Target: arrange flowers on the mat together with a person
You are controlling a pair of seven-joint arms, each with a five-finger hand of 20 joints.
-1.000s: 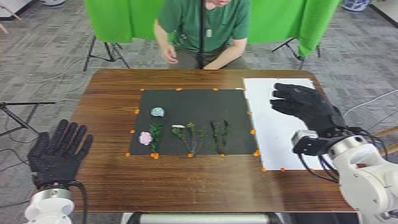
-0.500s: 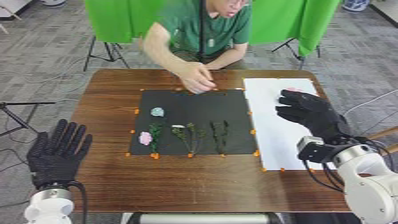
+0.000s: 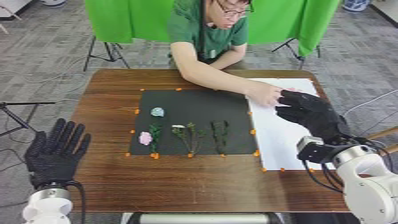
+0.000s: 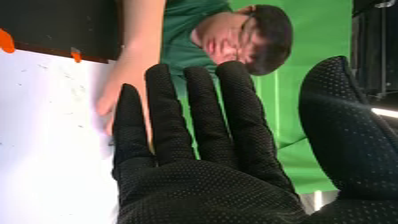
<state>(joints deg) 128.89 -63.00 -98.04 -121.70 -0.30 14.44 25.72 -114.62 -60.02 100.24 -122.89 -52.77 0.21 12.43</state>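
Observation:
On the black mat (image 3: 191,137) in the head view lie a pale blue flower (image 3: 157,112), a pink flower (image 3: 146,138), a sprig with a small white bloom (image 3: 179,126) and dark green stems (image 3: 219,135). My right hand (image 3: 306,110) is over the white sheet (image 3: 280,135), beside the person's hand (image 3: 265,93), which is near its far end. Some pink (image 3: 294,90) shows by those hands. In the right wrist view my right hand (image 4: 204,187) has straight fingers and holds nothing; the person's arm (image 4: 133,65) passes behind them. My left hand (image 3: 58,152) hovers open at the table's left edge.
The wooden table (image 3: 178,187) surrounds the mat and white sheet. Orange markers (image 3: 253,132) line the mat's edges. The person leans over the far edge, with the forearm (image 3: 213,77) across the mat's far right corner.
The person's arm has reached over the table and across to the white sheet beside my right hand. My right hand moved slightly before that and then stayed. The flowers on the mat have not moved.

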